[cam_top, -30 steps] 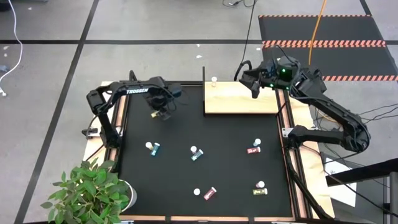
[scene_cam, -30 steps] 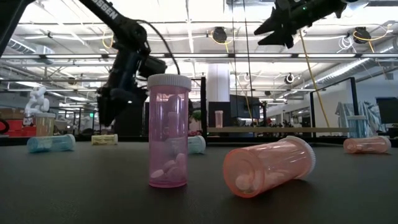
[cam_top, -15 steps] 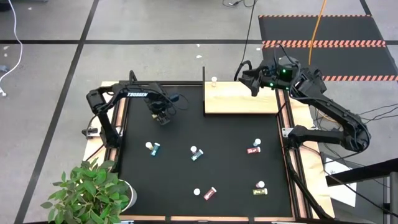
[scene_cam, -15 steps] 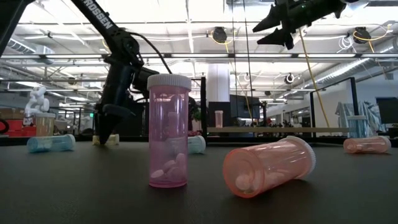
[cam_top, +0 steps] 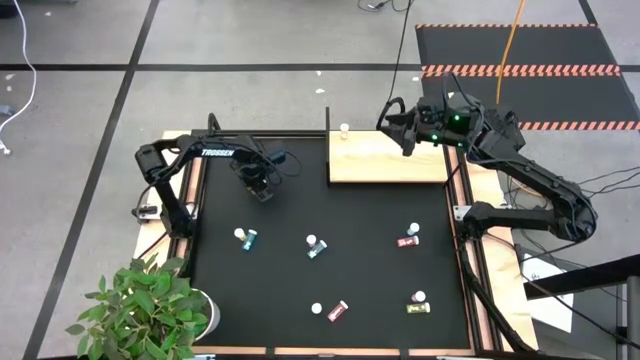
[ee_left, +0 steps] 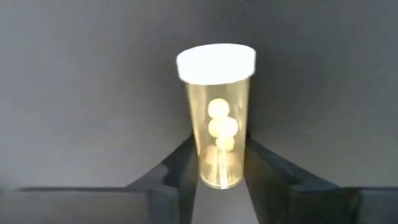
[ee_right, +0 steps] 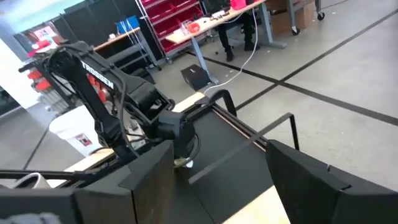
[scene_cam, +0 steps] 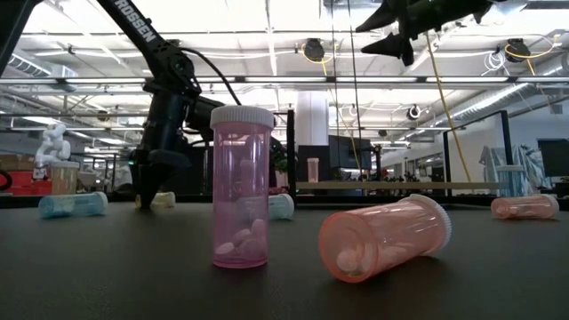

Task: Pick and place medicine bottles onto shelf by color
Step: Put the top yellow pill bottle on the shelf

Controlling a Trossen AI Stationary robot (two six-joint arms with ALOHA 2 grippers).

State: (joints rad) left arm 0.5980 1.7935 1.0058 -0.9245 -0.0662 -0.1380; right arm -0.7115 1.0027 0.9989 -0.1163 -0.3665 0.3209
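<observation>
A yellow medicine bottle [ee_left: 216, 118] with a white cap lies on its side on the black mat, at the far left. My left gripper [cam_top: 262, 190] stands over it, pointing down and shut on it. Other bottles are scattered on the mat: blue [cam_top: 248, 238], teal [cam_top: 315, 246], red [cam_top: 408, 239], pink [cam_top: 337, 311] and yellow-green [cam_top: 419, 305]. One small bottle [cam_top: 344, 130] stands upright at the far left corner of the wooden shelf [cam_top: 385, 160]. My right gripper [cam_top: 400, 133] hangs open, high above the shelf's far edge. My left gripper pinches the yellow bottle's body near its bottom end [ee_left: 217, 171], away from the cap, between its two fingers [ee_left: 177, 171]. The fingers come from above, pointing down, and lie across the bottle. The bottle lies on its side on the mat.
A potted plant [cam_top: 145, 310] stands at the near left corner. A thin black post [cam_top: 327, 140] rises at the shelf's left edge. A wooden frame [cam_top: 460, 250] edges the mat. The low view has an upright pink bottle [scene_cam: 241, 187] and a lying one [scene_cam: 384, 236] close to the camera.
My left gripper has come down to the mat over the yellow bottle, shifting slightly toward the near edge. My right gripper has rolled a little about its own axis above the shelf.
</observation>
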